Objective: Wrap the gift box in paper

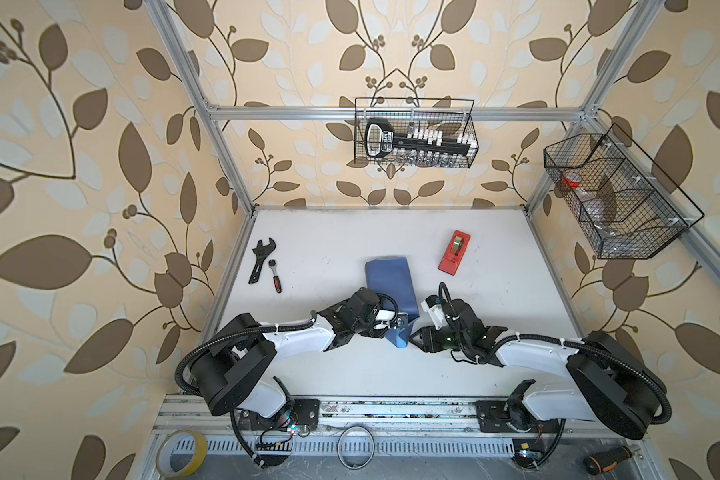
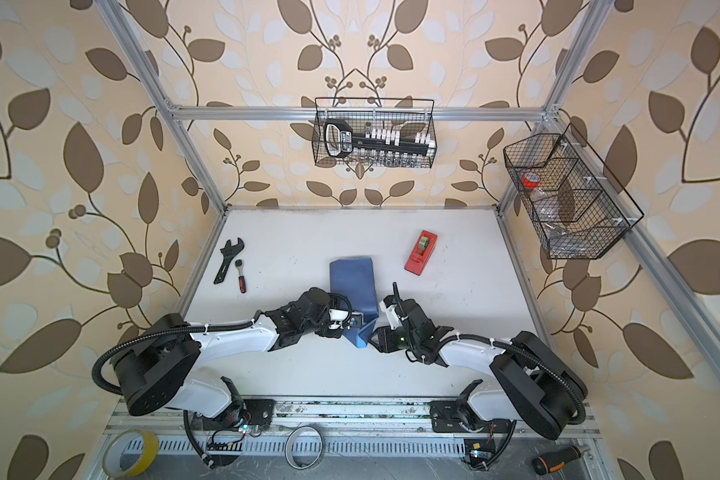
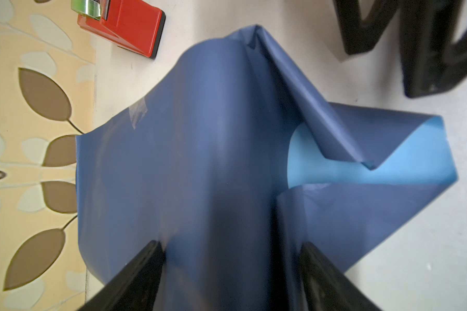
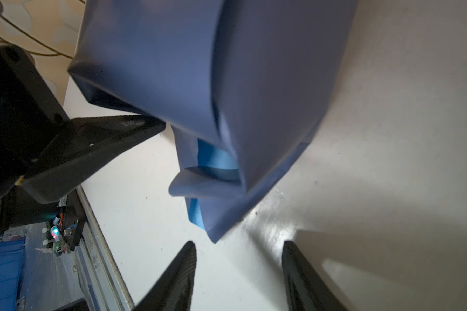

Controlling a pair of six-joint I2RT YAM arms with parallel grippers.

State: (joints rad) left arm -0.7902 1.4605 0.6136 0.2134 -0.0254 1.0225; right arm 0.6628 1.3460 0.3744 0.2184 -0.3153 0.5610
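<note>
The paper (image 1: 389,282) (image 2: 352,282), slate-blue side out, lies folded over a flat package at the table's middle; the gift box is hidden under it. At the near end a loose flap (image 3: 388,161) shows its light-blue face. My left gripper (image 1: 398,326) (image 3: 231,245) reaches in from the left, its jaws pressed against the two sides of the wrapped package's near end. My right gripper (image 1: 414,338) (image 4: 239,242) is open just right of the flap. Nothing lies between its fingers, and the paper's corner (image 4: 213,237) hangs just ahead of its tips.
A red tape dispenser (image 1: 454,252) sits behind and to the right of the package. A black wrench (image 1: 260,259) and a small ratchet (image 1: 275,276) lie at the back left. Two wire baskets (image 1: 416,133) (image 1: 616,195) hang on the frame. A yellow tape roll (image 1: 181,453) lies beyond the front rail.
</note>
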